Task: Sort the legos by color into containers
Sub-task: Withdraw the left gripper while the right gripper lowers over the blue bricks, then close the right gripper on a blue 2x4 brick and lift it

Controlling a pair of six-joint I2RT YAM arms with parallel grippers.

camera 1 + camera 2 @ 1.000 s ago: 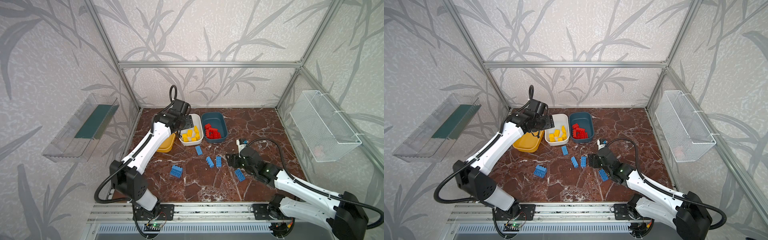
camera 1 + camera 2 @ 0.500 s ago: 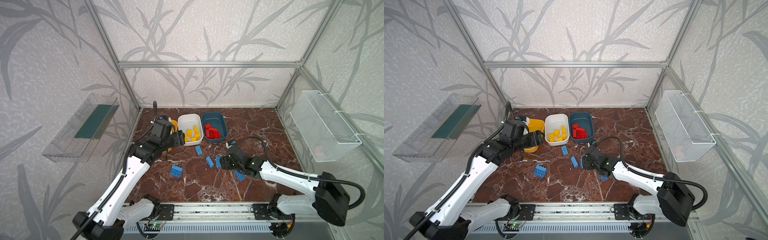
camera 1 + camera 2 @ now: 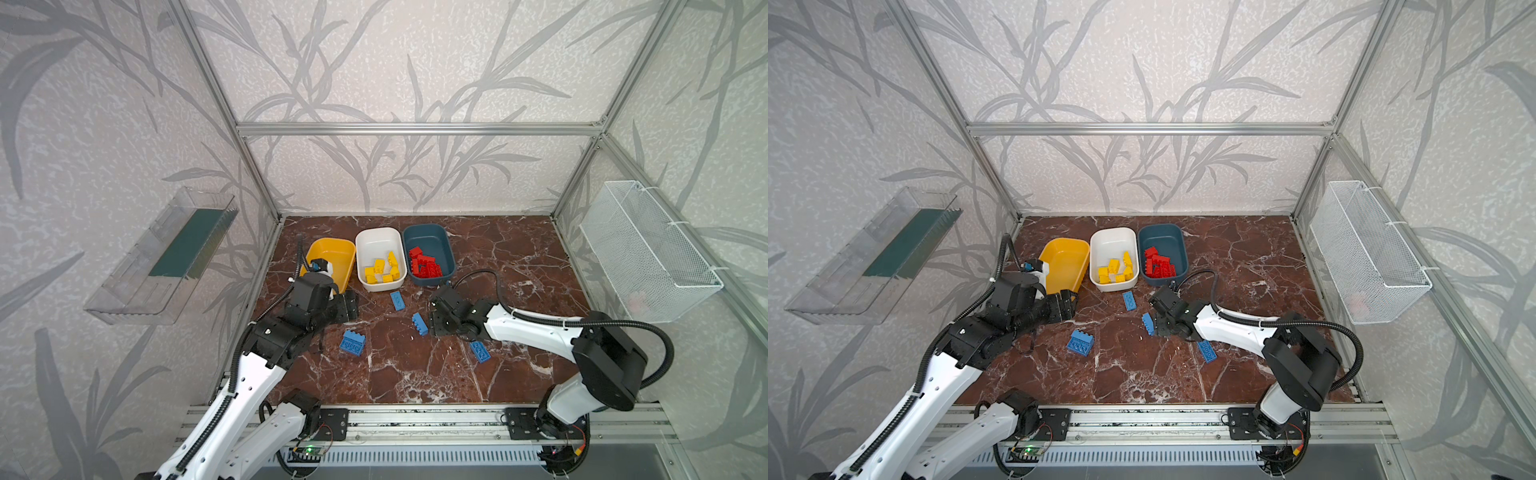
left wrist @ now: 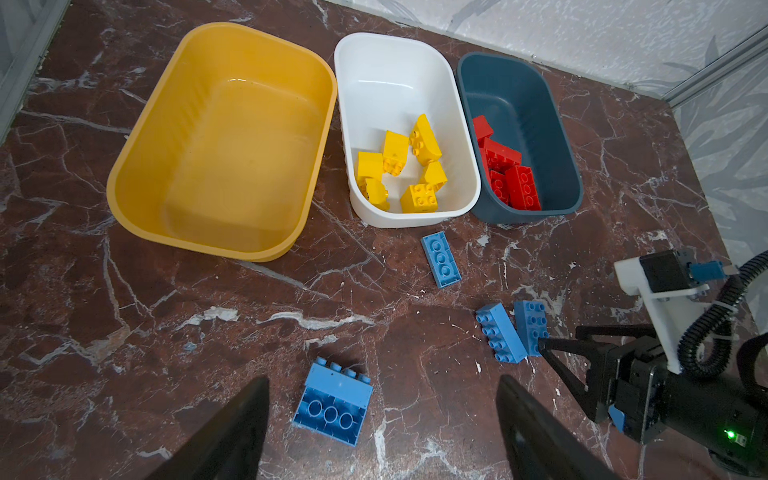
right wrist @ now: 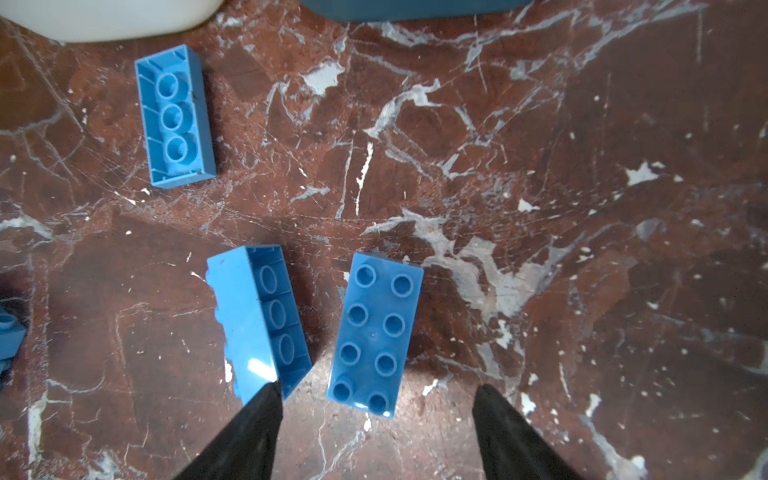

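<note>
The left gripper (image 4: 382, 379) stands spread wide, with nothing between its fingers (image 4: 237, 428). It hangs high over the marble table (image 3: 519, 266), just in front of the near corner of the yellow tub (image 4: 224, 141), the leftmost of three tubs set in a row. A chunky blue brick (image 4: 332, 403) lies tipped on its side on the table ahead of that gap, hollow underside toward the left wrist camera, clear of both fingers.

Next along, the white tub (image 4: 386, 75) has the yellow bricks (image 4: 399, 166) heaped at its near end. The teal tub (image 4: 511, 87) sits right against it, with the red bricks (image 4: 507, 174) piled at its near end as well. In front of the white tub an upturned blue brick (image 5: 174, 116) rests flat with its underside up.

Farther toward the front two more lie side by side, close together: a tipped blue brick (image 5: 259, 320) on its long side, and a studs-up blue brick (image 5: 374, 332). The right gripper (image 5: 378, 387) is down at these two with its jaws apart, wider than the studs-up blue brick. That brick's near end lies in the gap, with bare table showing on either side, so nothing is pinched. One fingertip (image 5: 262, 411) overlaps the corner of the tipped blue brick in the right wrist view; whether it touches cannot be told.

A last blue brick (image 3: 480, 352) lies flat on the table beside the right arm, toward the front
</note>
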